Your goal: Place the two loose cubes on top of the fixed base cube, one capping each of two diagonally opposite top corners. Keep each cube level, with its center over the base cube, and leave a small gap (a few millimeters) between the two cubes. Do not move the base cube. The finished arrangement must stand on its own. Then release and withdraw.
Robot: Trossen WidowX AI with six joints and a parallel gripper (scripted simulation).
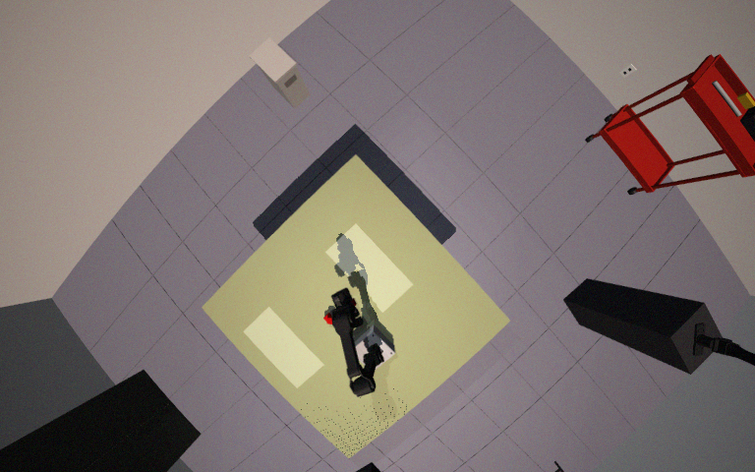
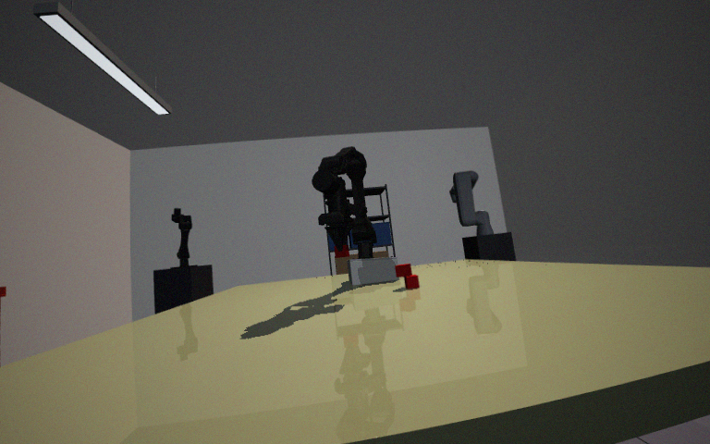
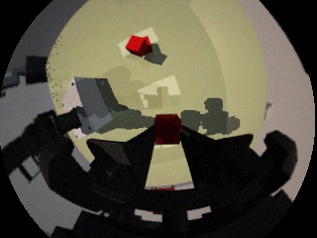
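Note:
My gripper (image 2: pixel 341 248) (image 3: pixel 166 127) is shut on a red loose cube (image 2: pixel 341 252) (image 3: pixel 168 129) and holds it in the air, in the exterior view left of the other two cubes. The base cube (image 2: pixel 412 282) stands on the table at the right of the robot's foot in that view. The other loose cube (image 2: pixel 403 270) (image 3: pixel 135 45) sits on top of it, shifted to the left and overhanging there. This pair also shows as a small red patch in the top view, partly covered by the arm. The held cube's underside is hidden in the wrist view.
The robot's grey mounting block (image 1: pixel 383 356) (image 2: pixel 373 271) (image 3: pixel 94 105) stands on the yellow-green table (image 1: pixel 445 311) (image 2: pixel 262 387), close to the cube pair. Pale light patches and the arm's shadow lie on the table top. A red cart (image 1: pixel 634 147) stands far off.

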